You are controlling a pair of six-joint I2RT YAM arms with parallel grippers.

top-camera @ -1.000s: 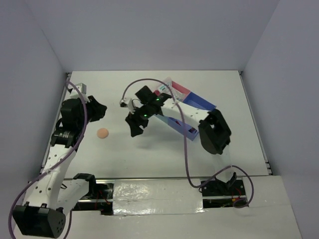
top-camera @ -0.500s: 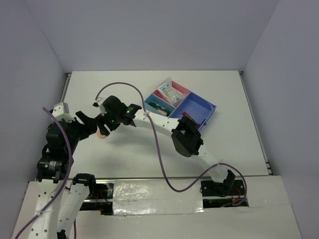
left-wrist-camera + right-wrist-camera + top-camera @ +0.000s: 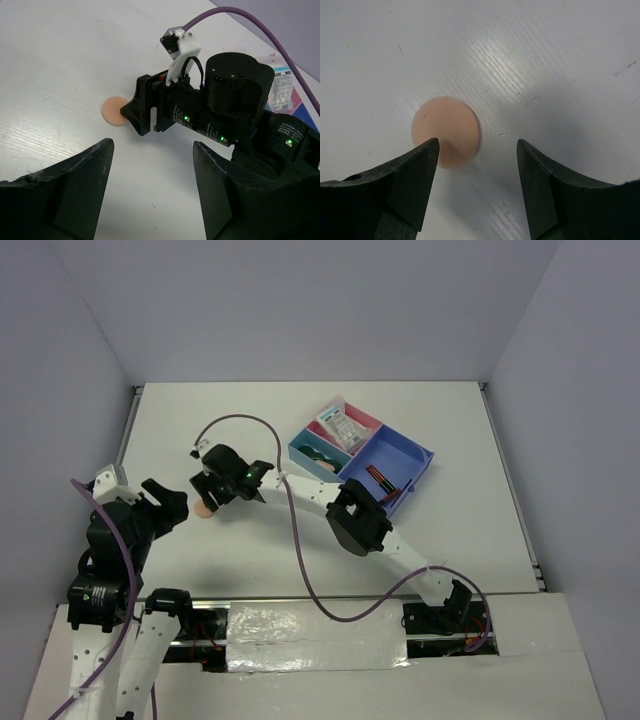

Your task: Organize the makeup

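A peach disc (image 3: pixel 204 508) lies flat on the white table at the left. My right gripper (image 3: pixel 213 499) has reached across to it and hangs open just above it. In the right wrist view the disc (image 3: pixel 446 131) sits by the left finger, partly inside the gap, and the right gripper (image 3: pixel 477 146) holds nothing. My left gripper (image 3: pixel 152 150) is open and empty, drawn back near the left edge, with the disc (image 3: pixel 114 111) ahead of it. In the blue tray (image 3: pixel 418 458) a white packet (image 3: pixel 340 427) lies in the pink part and red-and-black sticks (image 3: pixel 380 480) in the blue part.
The right arm's elbow (image 3: pixel 355 522) and its purple cable (image 3: pixel 300 570) cross the middle of the table. The left arm (image 3: pixel 110 540) stands close to the left wall. The tray sits at the back right, its light-blue part (image 3: pixel 318 453) holding something dark.
The right arm swung from the tray over to the peach disc on the left. The left arm pulled back toward the near left and its jaws opened.
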